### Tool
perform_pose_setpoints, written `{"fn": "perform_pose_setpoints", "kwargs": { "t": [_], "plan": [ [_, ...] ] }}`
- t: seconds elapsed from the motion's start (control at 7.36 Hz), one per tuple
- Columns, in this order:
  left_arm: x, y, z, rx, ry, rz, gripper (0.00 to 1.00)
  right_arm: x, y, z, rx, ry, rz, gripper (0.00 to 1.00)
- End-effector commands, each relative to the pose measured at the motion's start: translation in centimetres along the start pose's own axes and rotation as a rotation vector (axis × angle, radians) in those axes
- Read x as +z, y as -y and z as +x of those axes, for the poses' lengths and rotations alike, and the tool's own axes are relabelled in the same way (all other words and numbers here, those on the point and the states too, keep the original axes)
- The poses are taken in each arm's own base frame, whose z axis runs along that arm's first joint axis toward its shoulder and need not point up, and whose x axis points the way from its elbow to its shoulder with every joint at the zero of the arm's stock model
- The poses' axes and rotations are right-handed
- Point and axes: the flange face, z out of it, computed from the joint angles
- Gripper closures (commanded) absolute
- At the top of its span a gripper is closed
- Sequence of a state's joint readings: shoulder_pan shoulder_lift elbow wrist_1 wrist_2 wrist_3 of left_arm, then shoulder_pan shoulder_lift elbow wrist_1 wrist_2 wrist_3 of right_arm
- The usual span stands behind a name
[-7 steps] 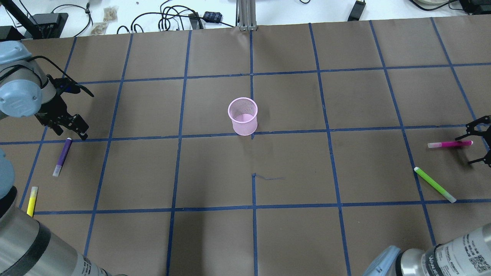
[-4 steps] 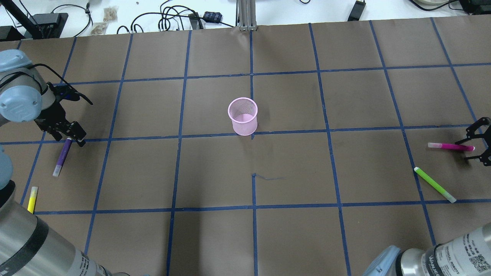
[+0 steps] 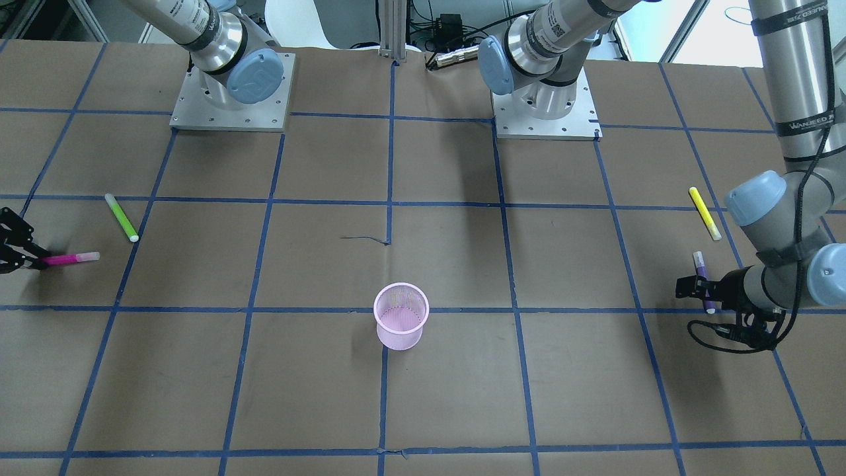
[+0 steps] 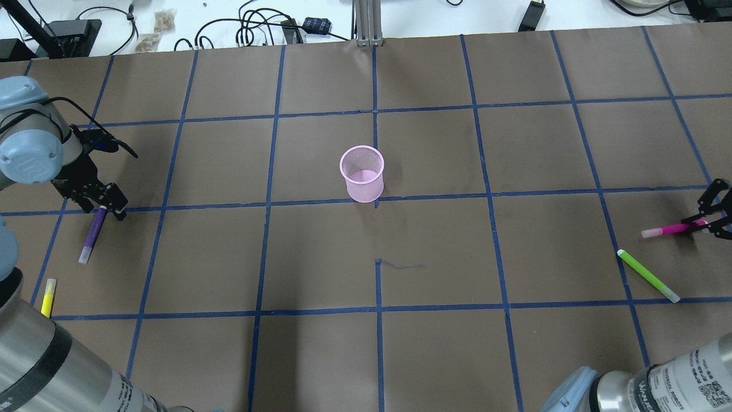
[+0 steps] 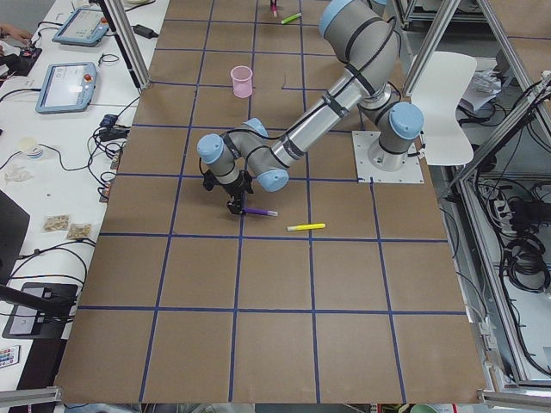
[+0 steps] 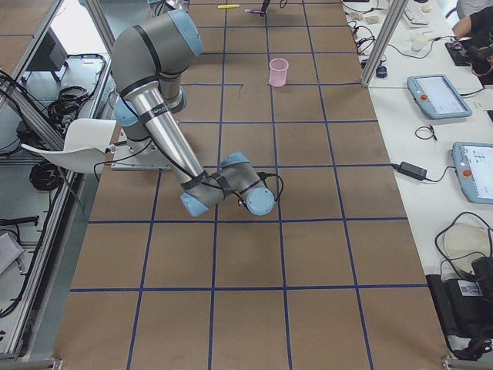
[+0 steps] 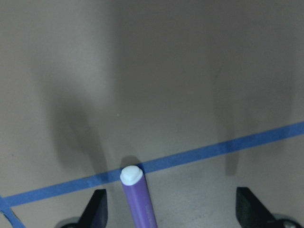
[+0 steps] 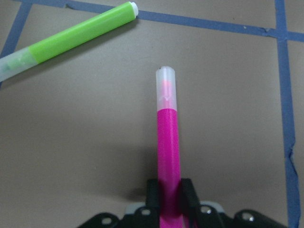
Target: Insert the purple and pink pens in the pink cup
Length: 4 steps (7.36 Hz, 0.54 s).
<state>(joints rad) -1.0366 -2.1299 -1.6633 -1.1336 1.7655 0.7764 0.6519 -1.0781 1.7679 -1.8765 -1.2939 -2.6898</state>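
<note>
Pink cup (image 4: 362, 173): upright near the middle of the worktop, with no pen in it, well apart from both pens.
Pink pen (image 4: 669, 230): well in from the worktop's edge on the robot's right. Its clear-capped end points toward the middle and its other end is in the right gripper (image 8: 169, 192).
Right gripper: jaws narrow and clamped on the pink barrel. I cannot tell whether the pen has left the paper.
Purple pen (image 4: 93, 234): flat on the worktop well in from the edge on the robot's left.
Left gripper (image 7: 173, 206): jaws wide and low, with one finger on each side of the pen's end and neither touching it.
Done: as I judge it, only the pink pen has been grasped.
Left to do: close on the purple pen, lift both pens, carry them to the cup and drop them in.
Not wanted: the green pen (image 4: 648, 276) lies near the pink one, and the yellow pen (image 4: 48, 297) lies near the purple one.
</note>
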Motion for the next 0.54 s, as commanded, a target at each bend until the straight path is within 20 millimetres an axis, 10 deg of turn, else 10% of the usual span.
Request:
{"fn": "perform_pose_setpoints", "kwargs": {
  "t": [0.0,0.41],
  "plan": [
    [0.4,0.1,-0.1,-0.009,0.000,0.002,0.17,-1.3,1.2,0.1,0.055,-0.002,0.003,1.00],
    [1.1,0.4,-0.1,-0.006,-0.011,0.000,0.35,-7.6,11.0,3.9,0.101,-0.092,-0.073,1.00]
  ]
}}
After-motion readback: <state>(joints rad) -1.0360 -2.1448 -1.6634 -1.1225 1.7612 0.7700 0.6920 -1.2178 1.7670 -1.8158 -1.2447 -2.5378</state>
